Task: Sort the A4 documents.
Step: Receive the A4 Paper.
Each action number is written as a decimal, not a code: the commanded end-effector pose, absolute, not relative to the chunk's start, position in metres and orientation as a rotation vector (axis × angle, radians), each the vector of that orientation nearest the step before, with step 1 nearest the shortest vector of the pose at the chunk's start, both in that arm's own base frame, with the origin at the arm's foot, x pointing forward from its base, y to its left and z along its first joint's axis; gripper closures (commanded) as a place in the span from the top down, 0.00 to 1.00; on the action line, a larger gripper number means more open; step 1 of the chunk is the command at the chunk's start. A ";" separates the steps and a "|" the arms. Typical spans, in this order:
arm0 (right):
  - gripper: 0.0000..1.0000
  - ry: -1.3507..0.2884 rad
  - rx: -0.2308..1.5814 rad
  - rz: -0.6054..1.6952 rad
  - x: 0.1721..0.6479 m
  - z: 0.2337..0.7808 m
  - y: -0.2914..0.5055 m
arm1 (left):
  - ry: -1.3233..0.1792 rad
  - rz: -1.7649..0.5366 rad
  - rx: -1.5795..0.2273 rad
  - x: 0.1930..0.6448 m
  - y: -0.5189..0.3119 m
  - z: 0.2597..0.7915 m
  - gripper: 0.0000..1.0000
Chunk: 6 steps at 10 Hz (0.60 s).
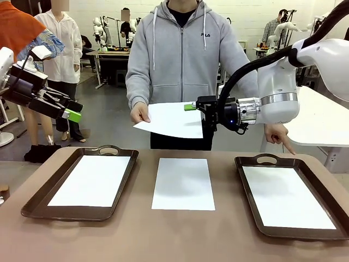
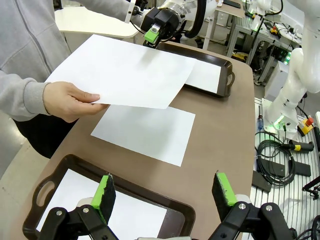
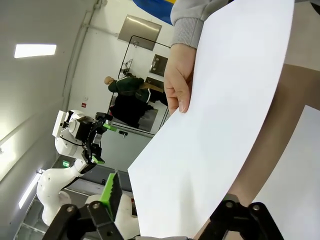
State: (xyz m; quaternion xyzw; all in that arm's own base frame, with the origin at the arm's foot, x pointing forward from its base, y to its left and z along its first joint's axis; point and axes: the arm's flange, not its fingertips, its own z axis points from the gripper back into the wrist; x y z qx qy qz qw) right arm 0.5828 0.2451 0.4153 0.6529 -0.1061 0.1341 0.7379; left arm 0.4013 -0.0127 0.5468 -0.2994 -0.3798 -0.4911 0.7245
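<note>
Across the table, a person's hand [image 1: 140, 114] holds out one of the A4 documents [image 1: 170, 120] above the table. My right gripper [image 1: 192, 112] straddles that sheet's right edge, and its green pad [image 3: 111, 187] still stands apart from the paper [image 3: 220, 125], so the jaws are open. Its other finger is hidden behind the sheet. A second sheet [image 1: 182, 183] lies flat on the table between the trays. My left gripper [image 1: 72, 112] hangs open and empty at the far left, above the left tray [image 2: 75, 165].
A brown handled tray [image 1: 32, 204] at the left and another [image 1: 248, 183] at the right each hold a white sheet. The person's other hand [image 1: 281, 136] points down toward the right tray. A white side table [image 1: 322, 117] stands at the far right.
</note>
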 end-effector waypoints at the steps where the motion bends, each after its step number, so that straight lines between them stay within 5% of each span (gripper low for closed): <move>1: 0.65 -0.253 1.468 0.293 0.585 0.412 0.245 | -0.843 -1.090 -0.665 0.401 -0.012 0.547 1.00; 5: 0.31 -0.252 1.484 0.274 0.588 0.412 0.239 | -0.843 -1.090 -0.665 0.401 -0.012 0.547 1.00; 6: 0.33 -0.248 1.495 0.267 0.588 0.411 0.237 | -0.843 -1.090 -0.665 0.401 -0.012 0.547 1.00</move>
